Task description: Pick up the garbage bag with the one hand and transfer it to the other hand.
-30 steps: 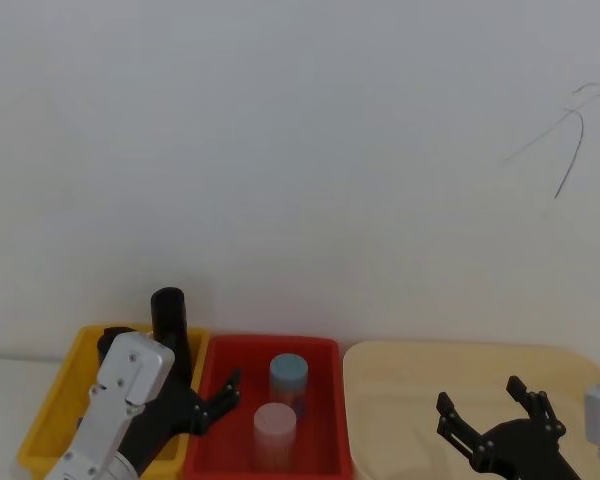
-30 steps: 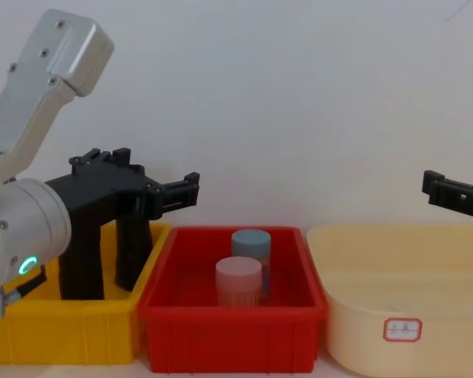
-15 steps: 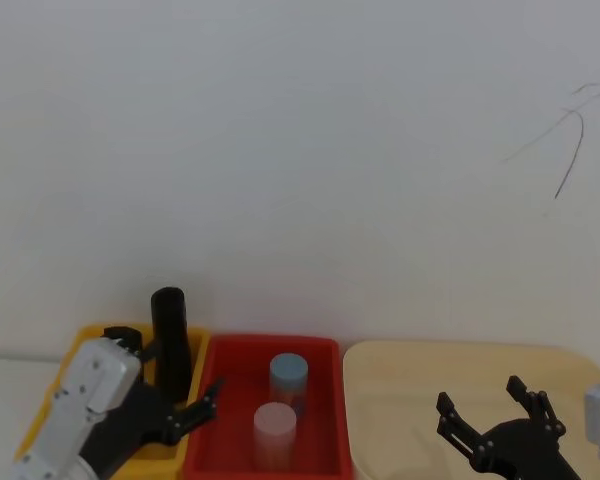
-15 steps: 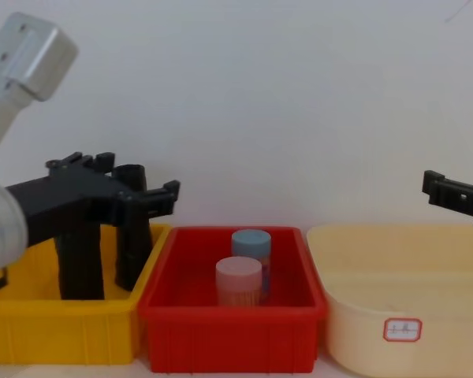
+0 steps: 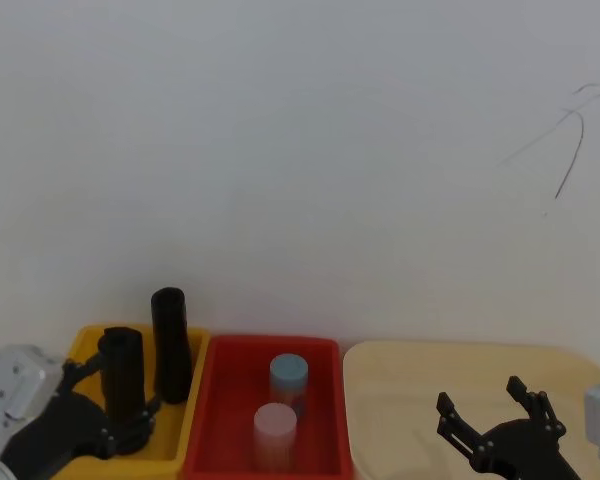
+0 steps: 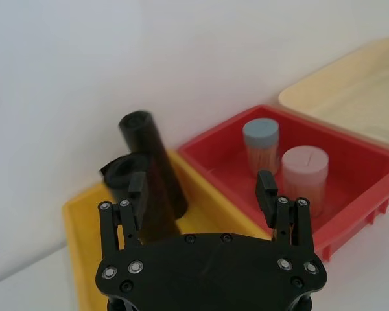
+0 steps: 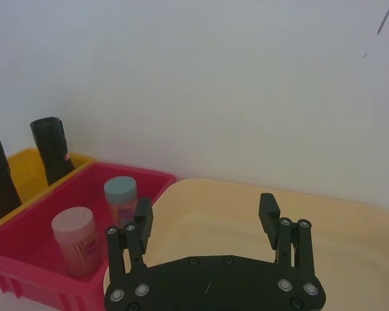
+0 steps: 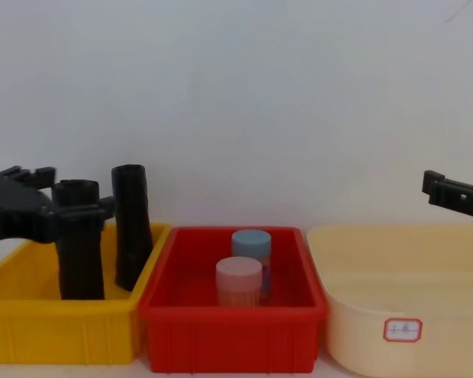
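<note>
Your left gripper (image 5: 111, 388), spread, lower left beside garbage bag (image 5: 120, 355): poised to grasp. Right gripper (image 5: 480, 398) spread, lower right, awaiting handover.

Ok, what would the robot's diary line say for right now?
left tool open at garbage bag in yellow bin | right tool open over beige tub | garbage bag not lifted yet

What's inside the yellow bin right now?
Two upright black rolls: the thicker roll in front, a slimmer roll behind it. The yellow bin's front wall hides the thicker roll's base in the chest view. The open left gripper is at the thicker roll.
</note>
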{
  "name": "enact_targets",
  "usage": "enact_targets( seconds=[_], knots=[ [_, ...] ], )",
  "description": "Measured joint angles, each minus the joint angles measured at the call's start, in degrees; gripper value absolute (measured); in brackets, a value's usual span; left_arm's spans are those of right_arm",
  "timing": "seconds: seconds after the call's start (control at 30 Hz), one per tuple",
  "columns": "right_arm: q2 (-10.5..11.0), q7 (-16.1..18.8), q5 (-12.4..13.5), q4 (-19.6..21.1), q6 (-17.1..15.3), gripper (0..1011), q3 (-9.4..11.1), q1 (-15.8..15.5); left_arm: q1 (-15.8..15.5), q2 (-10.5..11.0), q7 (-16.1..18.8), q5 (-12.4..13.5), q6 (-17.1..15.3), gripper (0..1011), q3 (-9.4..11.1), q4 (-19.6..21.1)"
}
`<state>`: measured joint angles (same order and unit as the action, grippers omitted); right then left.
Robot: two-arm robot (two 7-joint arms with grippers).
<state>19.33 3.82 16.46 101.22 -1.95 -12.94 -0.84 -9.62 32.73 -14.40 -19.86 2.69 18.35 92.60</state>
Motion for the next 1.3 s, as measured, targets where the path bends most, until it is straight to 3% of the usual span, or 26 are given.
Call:
enact_targets(
  seconds=[0.27,0.57,1.3],
  knots=[
    [0.0,0.0,0.0,0.0,0.0,1001,0.0,0.0,-0.4,1.7,-2.6,-2.0,-0.3,1000,-2.1,-2.0],
    [0.0,0.0,0.0,0.0,0.0,1001,0.0,0.0,-3.4,1.8,-4.1,-2.4,-1.3,1000,-2.8,-6.0],
    [0.0,0.0,0.0,0.0,0.0,1001,0.0,0.0,-11.0,-1.4,-7.1,-0.2,-1.4,1000,-0.9,-14.6]
  ],
)
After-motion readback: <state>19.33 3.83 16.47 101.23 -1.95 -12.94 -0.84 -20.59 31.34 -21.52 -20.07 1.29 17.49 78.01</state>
